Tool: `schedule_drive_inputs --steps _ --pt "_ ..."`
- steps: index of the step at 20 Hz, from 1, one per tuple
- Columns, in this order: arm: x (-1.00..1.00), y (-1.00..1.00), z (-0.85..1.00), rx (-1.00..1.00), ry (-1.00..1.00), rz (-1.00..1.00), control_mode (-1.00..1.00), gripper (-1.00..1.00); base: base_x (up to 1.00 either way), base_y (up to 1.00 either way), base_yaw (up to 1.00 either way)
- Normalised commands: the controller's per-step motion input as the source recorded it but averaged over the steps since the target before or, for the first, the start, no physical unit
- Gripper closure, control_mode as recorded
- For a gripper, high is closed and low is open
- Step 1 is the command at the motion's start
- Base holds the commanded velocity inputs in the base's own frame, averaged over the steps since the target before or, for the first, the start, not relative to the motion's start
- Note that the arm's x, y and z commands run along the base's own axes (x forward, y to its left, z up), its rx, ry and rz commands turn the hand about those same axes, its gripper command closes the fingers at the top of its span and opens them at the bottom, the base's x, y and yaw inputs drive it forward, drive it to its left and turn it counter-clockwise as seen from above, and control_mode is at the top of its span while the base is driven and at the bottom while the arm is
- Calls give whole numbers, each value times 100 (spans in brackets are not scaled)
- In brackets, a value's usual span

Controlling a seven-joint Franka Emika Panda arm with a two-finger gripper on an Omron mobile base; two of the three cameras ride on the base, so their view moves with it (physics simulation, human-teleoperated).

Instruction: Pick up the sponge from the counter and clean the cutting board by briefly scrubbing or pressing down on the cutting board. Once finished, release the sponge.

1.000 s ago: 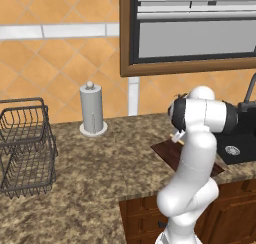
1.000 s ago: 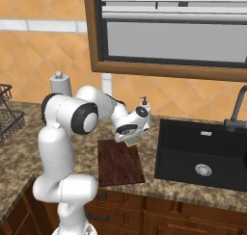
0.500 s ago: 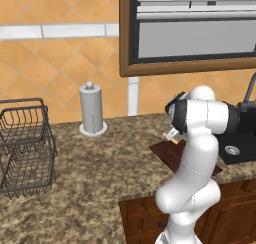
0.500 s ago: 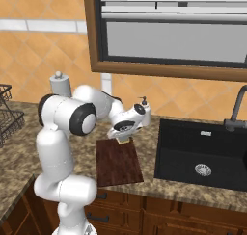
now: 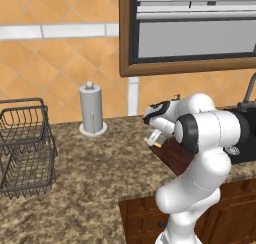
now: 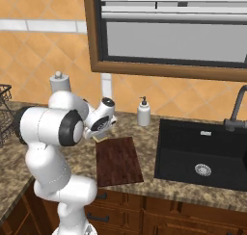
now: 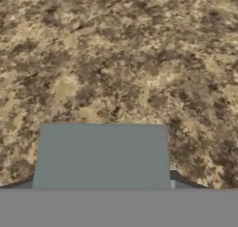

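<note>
The robot's arm bends over the counter point(image 5: 90, 168), which is brown and tan with little speckles. Its gripper point(image 5: 152, 138) hangs just above the counter, by the left end of the cutting board point(image 6: 118, 160). In the right base view the gripper point(image 6: 100, 135) sits at about 10 o'clock from the middle of the board.

The sponge point(image 7: 101, 155) is in the gripper. In the hand view its flat grey-blue top is at 6 o'clock, with the speckled counter behind it. In the left base view a bit of the sponge's point(image 5: 155, 143) yellowish edge peeks out under the hand. The fingers look closed on it, one on each side, though the tips themselves are hard to see.

The cutting board is dark reddish-brown and lies flat near the front edge of the counter. The black sink point(image 6: 202, 154) is just beside it at 3 o'clock. A white soap bottle point(image 6: 143, 112) stands behind the board at about 1 o'clock. A white paper towel roll point(image 5: 91, 109) stands by the wall, and a dark wire basket point(image 5: 22, 145) sits far off at 9 o'clock.

No words or labels can be read on anything.
</note>
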Motion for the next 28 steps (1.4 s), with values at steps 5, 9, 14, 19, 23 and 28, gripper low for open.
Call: schedule_drive_inputs --steps 5,9,14,19,23,28 --pt "-8 100 -7 -2 4 37 -100 100 0 0 0" --pt "-26 81 -55 0 4 15 -100 100 0 0 0" --pt "-20 60 -64 -4 0 3 -100 -100 0 0 0" --pt "-36 23 -10 -6 -9 -2 -100 -100 0 0 0" --pt "-39 0 33 -1 -13 0 -100 -100 0 0 0" --pt "-49 -26 79 7 -6 0 -100 -100 0 0 0"
